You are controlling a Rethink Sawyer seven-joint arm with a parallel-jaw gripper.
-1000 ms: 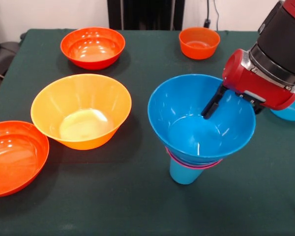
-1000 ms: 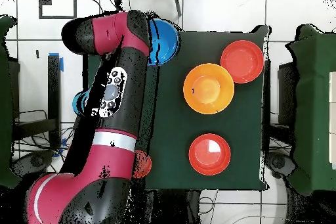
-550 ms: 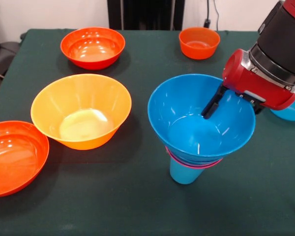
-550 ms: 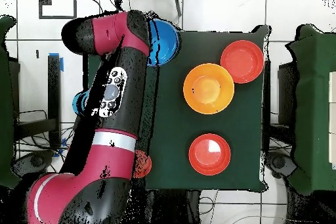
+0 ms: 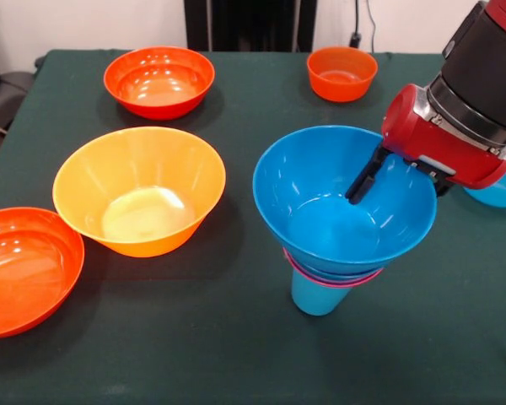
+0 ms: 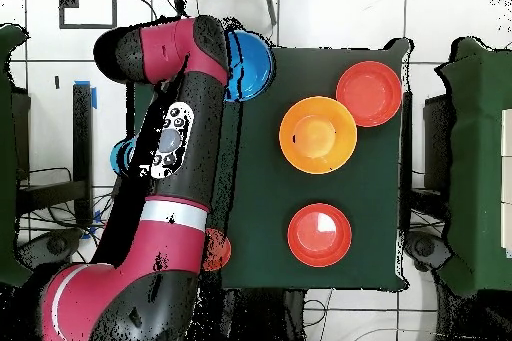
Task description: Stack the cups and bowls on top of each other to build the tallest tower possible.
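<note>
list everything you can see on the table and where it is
large blue bowl: 1, blue, top of the stack, front right of centre
pink bowl: 1, only its rim shows, under the blue bowl
blue cup: 1, light blue, bottom of the stack
yellow-orange bowl: 1, large, left of the stack
red-orange bowls: 2, one at the front left edge, one at the back left
small orange bowl: 1, back right
blue bowl: 1, right edge, mostly hidden by the arm
table: 1, dark green cloth
arm: 1, red and black, from the upper right
gripper: 1, black, one finger inside the large blue bowl's rim; jaws unclear
</note>
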